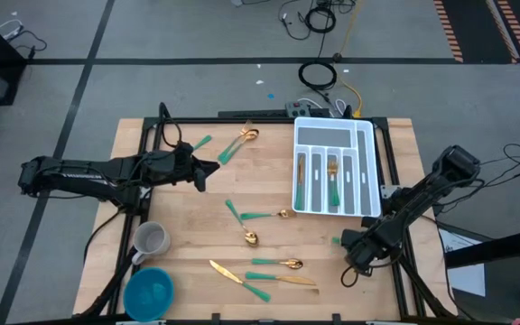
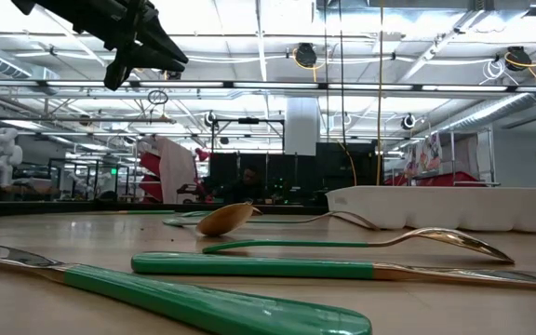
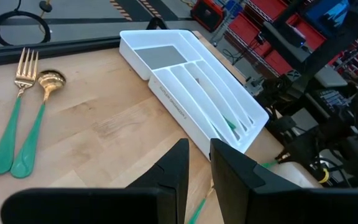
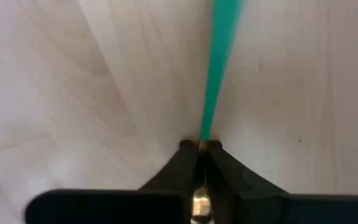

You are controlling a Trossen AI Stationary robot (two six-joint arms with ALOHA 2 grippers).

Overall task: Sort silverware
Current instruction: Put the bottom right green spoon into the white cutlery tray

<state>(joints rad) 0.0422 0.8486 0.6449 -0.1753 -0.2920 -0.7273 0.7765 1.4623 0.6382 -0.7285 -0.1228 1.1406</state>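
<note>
Right gripper down at the wooden table, near its right front edge just below the white tray, fingers pinched onto the neck of a teal-handled piece, gold showing between the pads, green handle running straight out ahead over the bare wood; head hidden, so fork, spoon or knife cannot be told. Left gripper raised over the left-middle of the table, fingers drawn near together with only a thin gap, nothing seen between them. Ahead of it, a fork and a spoon side by side, almost touching, close to the far edge. Inside the tray, two pieces upright in the narrow slots, among them a green-handled one. Scattered on the open wood: a loose green handle at the far left, a spoon with a crossing piece at centre, another spoon further toward the front, and two knives close together beside it. Grey mug and blue bowl at the front left corner, well apart from the silverware.
</note>
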